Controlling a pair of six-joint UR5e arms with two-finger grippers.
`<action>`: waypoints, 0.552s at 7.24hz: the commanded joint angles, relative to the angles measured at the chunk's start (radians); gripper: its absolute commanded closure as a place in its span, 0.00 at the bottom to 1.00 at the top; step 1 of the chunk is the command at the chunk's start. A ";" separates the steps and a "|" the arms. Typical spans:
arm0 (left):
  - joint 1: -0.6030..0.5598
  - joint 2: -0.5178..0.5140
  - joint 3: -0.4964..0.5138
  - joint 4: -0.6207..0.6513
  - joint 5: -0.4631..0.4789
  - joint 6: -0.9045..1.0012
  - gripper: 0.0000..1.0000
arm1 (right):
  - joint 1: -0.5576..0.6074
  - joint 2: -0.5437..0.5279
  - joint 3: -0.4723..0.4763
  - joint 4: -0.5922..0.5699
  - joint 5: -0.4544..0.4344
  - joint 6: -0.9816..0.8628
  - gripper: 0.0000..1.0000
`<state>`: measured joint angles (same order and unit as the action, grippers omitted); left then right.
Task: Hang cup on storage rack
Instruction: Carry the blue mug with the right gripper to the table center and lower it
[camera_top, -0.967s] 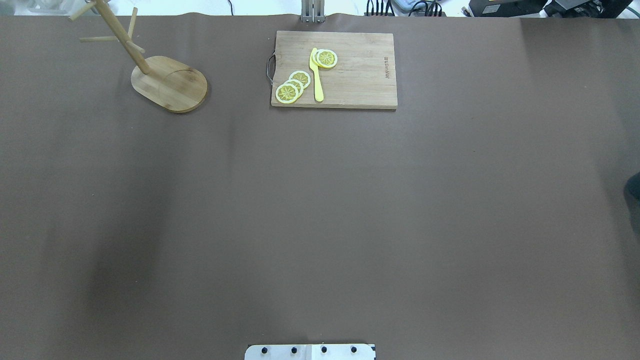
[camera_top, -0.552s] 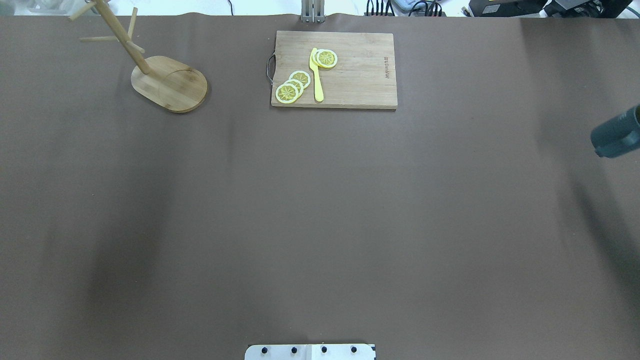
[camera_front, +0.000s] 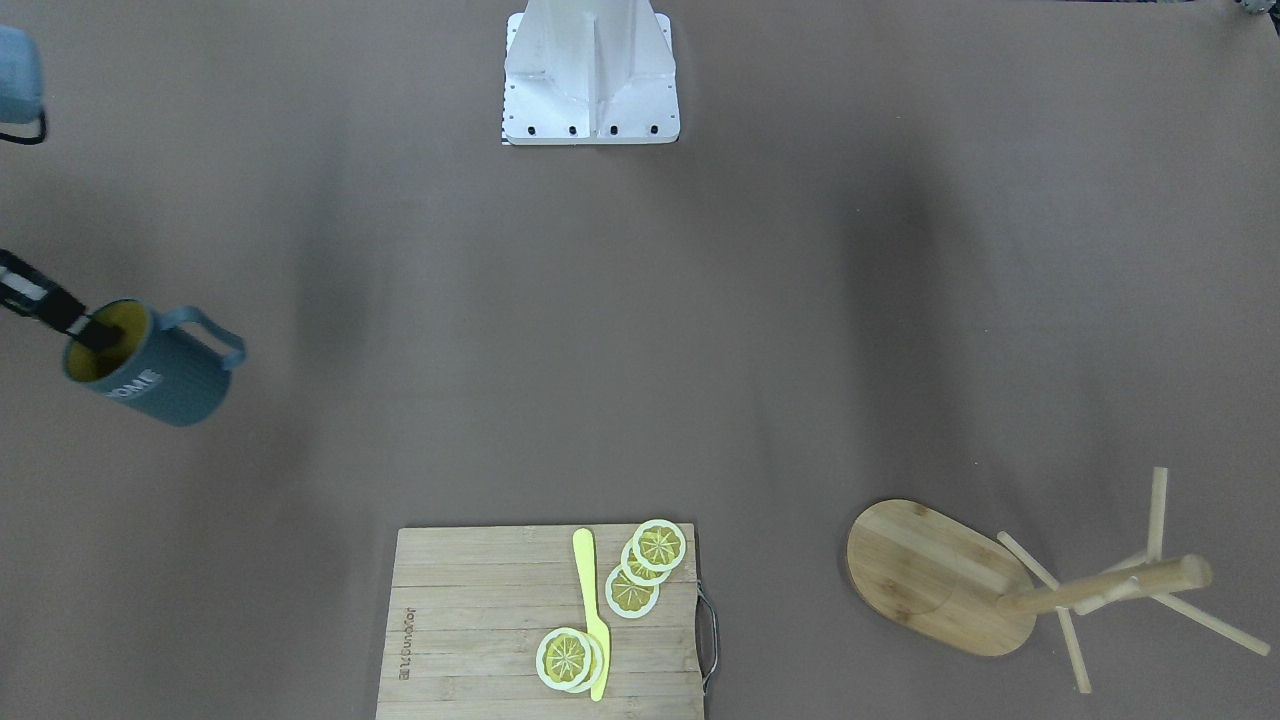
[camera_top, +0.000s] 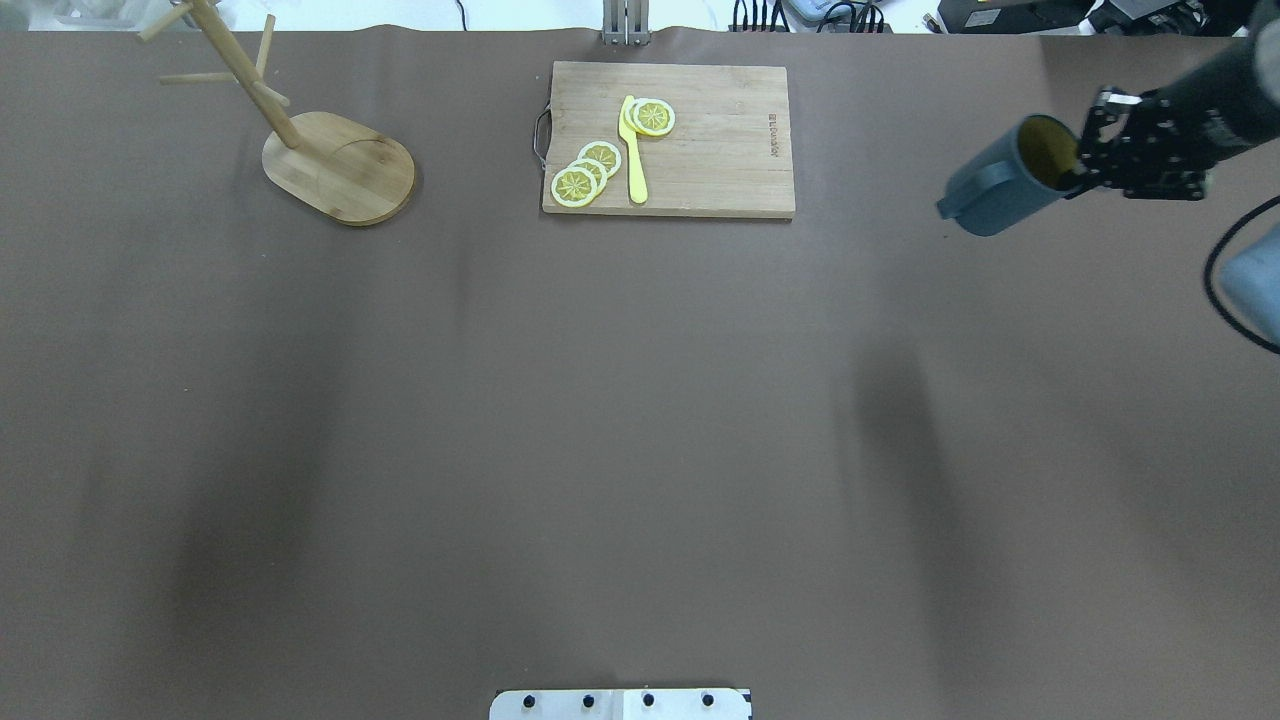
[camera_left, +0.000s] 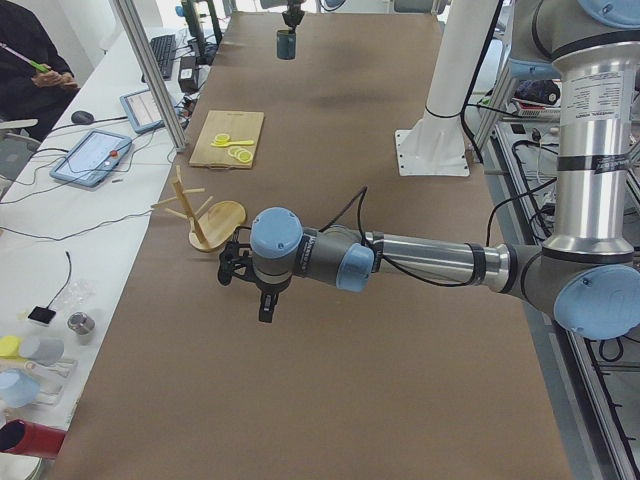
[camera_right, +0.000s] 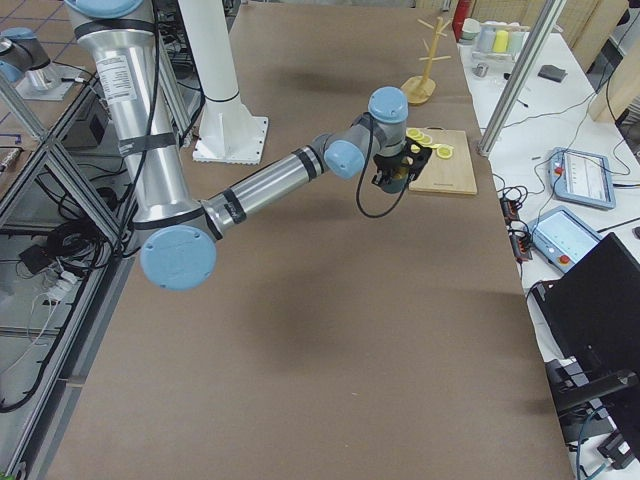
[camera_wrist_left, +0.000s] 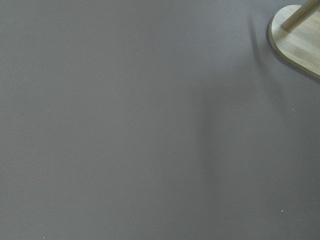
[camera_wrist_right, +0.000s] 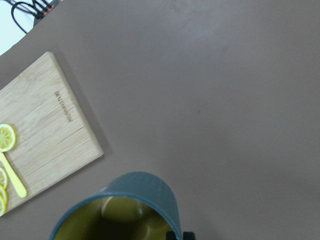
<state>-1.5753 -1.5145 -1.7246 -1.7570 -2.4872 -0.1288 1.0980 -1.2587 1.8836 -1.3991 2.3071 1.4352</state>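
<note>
The slate-blue cup (camera_top: 1003, 188) hangs tilted in the air at the far right, to the right of the cutting board. My right gripper (camera_top: 1076, 172) is shut on its rim, with one finger inside the yellowish-green interior. The front view shows the cup (camera_front: 160, 378) with white lettering and the right gripper (camera_front: 97, 334). The right wrist view looks into the cup (camera_wrist_right: 125, 207) from above. The storage rack (camera_top: 340, 170) stands at the far left, also seen in the front view (camera_front: 935, 575). My left gripper (camera_left: 258, 300) hovers near the rack; I cannot tell whether it is open.
A bamboo cutting board (camera_top: 720, 150) with lemon slices (camera_top: 585, 172) and a yellow knife (camera_top: 633, 150) lies at the far middle. The robot base plate (camera_top: 620, 703) is at the near edge. The rack's oval base (camera_wrist_left: 300, 42) shows in the left wrist view.
My right arm has come in from the right edge with the cup and carried it leftward and toward the far side. The rack and board have not moved.
</note>
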 joint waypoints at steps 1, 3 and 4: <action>0.000 -0.003 0.008 0.002 0.001 -0.002 0.02 | -0.243 0.283 0.003 -0.305 -0.203 0.157 1.00; 0.000 0.003 0.011 0.002 -0.021 -0.002 0.02 | -0.416 0.413 -0.077 -0.334 -0.332 0.321 1.00; 0.000 0.005 0.013 0.002 -0.027 -0.002 0.02 | -0.482 0.442 -0.140 -0.334 -0.374 0.323 1.00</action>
<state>-1.5754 -1.5118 -1.7144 -1.7550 -2.5024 -0.1303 0.7108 -0.8758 1.8150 -1.7209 2.0002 1.7234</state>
